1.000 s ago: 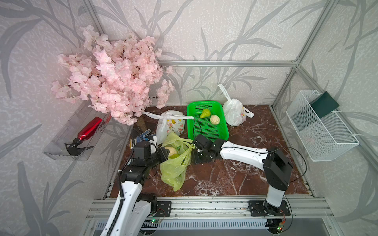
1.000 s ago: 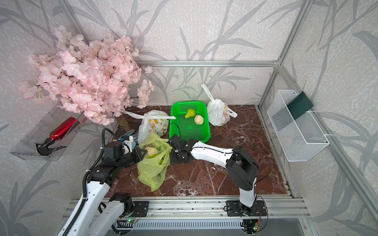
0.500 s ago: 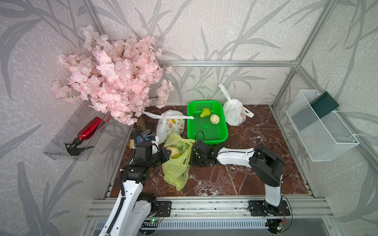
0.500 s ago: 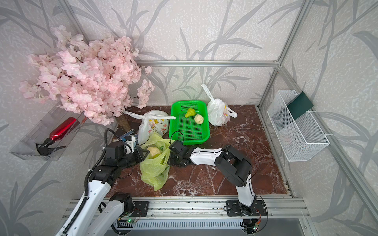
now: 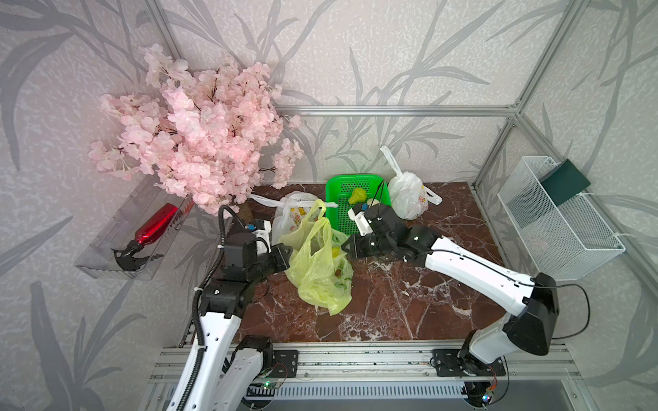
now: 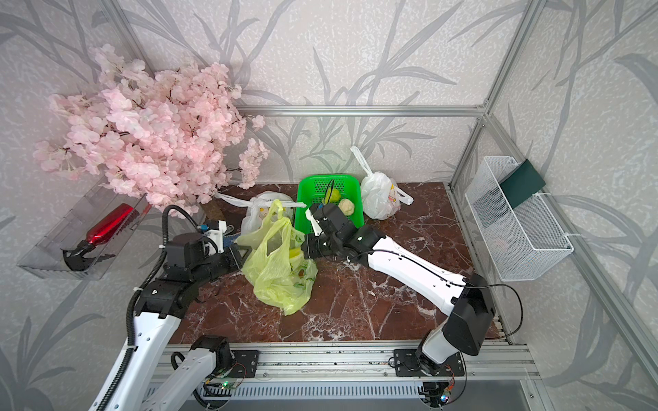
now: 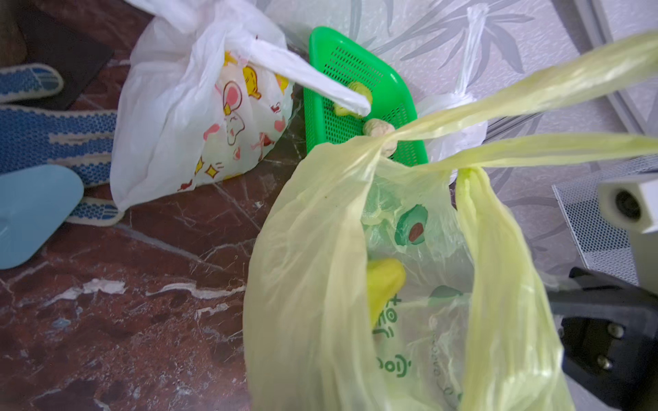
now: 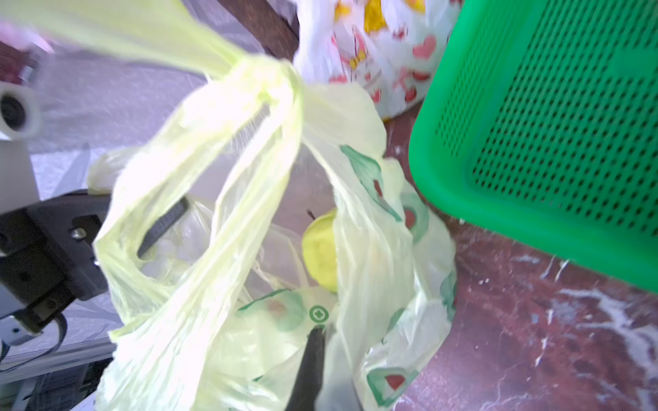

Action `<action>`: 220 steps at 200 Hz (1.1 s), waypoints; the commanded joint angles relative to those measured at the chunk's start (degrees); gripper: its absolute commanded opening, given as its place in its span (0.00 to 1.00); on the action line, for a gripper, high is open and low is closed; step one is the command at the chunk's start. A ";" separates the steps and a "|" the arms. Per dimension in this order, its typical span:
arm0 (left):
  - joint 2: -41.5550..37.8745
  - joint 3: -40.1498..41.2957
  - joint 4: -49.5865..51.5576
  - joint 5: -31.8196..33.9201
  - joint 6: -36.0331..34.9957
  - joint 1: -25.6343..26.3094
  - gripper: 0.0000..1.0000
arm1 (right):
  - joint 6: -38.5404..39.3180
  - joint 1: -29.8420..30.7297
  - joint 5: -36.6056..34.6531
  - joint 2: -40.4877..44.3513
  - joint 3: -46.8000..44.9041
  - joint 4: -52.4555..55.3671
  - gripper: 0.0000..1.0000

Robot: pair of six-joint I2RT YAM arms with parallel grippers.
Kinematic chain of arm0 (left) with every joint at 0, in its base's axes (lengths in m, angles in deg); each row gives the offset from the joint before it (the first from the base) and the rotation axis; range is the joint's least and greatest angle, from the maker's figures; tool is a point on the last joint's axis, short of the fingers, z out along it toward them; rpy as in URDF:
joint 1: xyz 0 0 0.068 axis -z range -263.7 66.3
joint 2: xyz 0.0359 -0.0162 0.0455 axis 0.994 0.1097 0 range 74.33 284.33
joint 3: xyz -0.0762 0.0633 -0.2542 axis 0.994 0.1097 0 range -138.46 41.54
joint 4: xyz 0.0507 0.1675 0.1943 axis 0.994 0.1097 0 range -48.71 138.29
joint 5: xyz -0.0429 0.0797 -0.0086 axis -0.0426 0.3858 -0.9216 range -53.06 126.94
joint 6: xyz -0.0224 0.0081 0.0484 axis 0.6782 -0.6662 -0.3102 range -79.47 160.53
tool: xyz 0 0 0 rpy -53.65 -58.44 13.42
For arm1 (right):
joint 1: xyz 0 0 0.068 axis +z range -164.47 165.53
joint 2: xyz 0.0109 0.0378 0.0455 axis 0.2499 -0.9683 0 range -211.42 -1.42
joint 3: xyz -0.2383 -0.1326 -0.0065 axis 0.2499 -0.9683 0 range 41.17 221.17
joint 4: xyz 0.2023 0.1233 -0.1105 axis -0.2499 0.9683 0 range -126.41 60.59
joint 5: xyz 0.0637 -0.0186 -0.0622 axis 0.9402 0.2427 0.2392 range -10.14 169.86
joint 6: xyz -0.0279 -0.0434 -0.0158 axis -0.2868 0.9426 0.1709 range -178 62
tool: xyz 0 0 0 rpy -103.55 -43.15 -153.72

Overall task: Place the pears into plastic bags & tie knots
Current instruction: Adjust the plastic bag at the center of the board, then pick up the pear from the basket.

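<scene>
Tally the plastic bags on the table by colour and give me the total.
white bags: 2
yellow-green bag: 1
Total: 3

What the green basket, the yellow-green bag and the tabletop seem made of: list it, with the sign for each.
The green basket: rigid moulded plastic, glossy; perforated floor, smooth rim.
The yellow-green bag: thin plastic film, translucent; limp, crinkled.
The tabletop: polished red-brown marble by its white veins, though possibly printed laminate.
</scene>
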 commanded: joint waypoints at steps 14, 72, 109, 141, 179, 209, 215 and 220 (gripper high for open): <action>-0.15 1.77 -1.28 -0.78 -0.38 0.60 0.00 | 4.74 -3.28 2.98 -1.76 -1.47 2.72 0.00; 0.35 10.96 -6.07 -2.05 0.98 0.73 0.00 | 5.07 -15.95 9.24 -1.71 -3.46 2.17 0.46; 0.41 12.78 -11.78 -5.75 2.42 0.92 0.00 | 11.20 -19.80 -6.25 -13.87 5.25 7.86 0.68; 0.72 14.63 -17.78 -9.45 3.93 2.65 0.00 | 15.56 -19.81 -17.68 -28.00 19.42 9.73 0.77; 0.87 16.13 -19.65 -10.14 1.80 4.93 0.00 | 20.66 -19.72 -28.91 -43.45 38.41 16.54 0.80; 1.05 17.11 -20.40 -10.00 2.27 5.29 0.00 | 23.47 -19.47 -33.20 -54.77 52.99 23.40 0.80; 1.21 17.18 -20.63 -9.89 2.33 5.37 0.00 | 24.23 -19.22 -34.42 -56.65 55.24 23.89 0.80; 1.36 17.21 -20.54 -9.89 2.33 5.38 0.00 | 24.93 -19.07 -35.63 -58.22 57.18 24.06 0.80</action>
